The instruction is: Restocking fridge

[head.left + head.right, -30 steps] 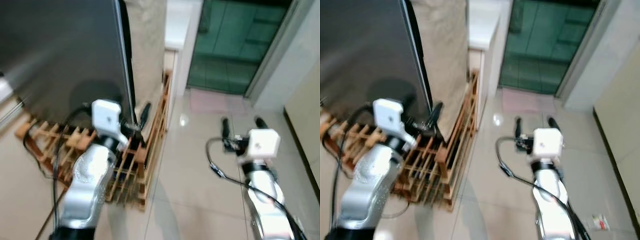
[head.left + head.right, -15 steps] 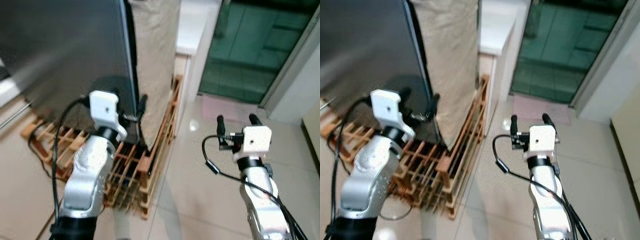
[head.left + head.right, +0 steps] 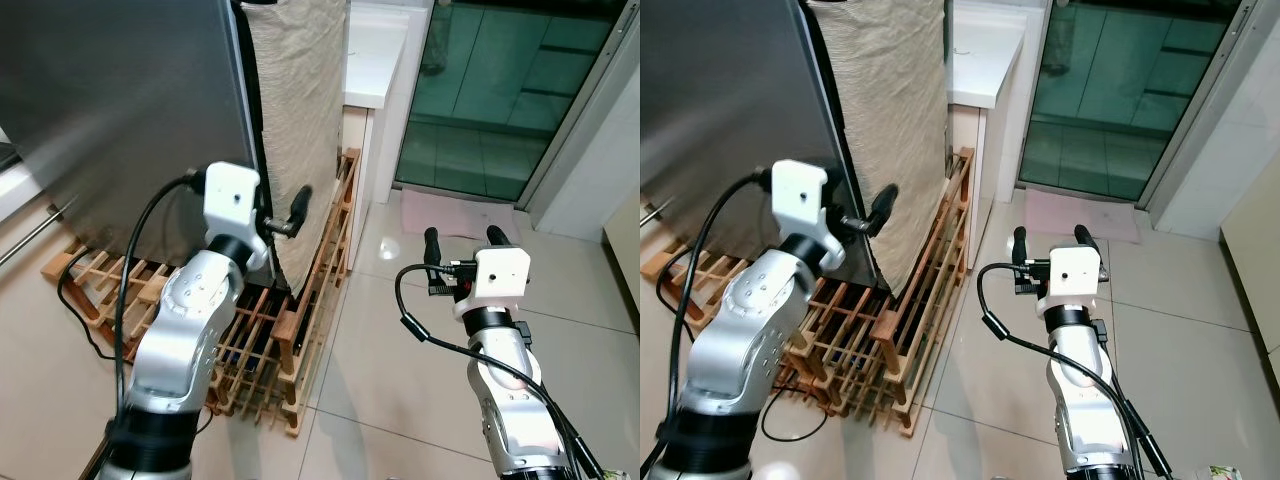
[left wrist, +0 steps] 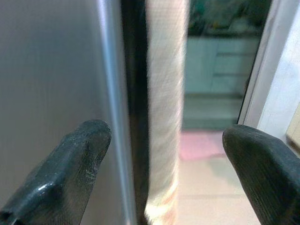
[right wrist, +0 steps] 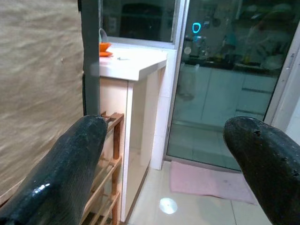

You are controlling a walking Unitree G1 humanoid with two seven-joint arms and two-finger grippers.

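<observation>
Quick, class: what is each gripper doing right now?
Left gripper: open, fingers either side of the fridge door edge.
Right gripper: open, holding nothing.

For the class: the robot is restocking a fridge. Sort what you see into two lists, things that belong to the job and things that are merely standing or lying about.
Belongs to the job:
- fridge door, grey, shut
- left gripper, open astride the door's edge
- right gripper, open and empty, over the floor

Just there:
- beige cloth hanging beside the fridge
- wooden rack under it
- white counter
- pink mat
- glass door
</observation>
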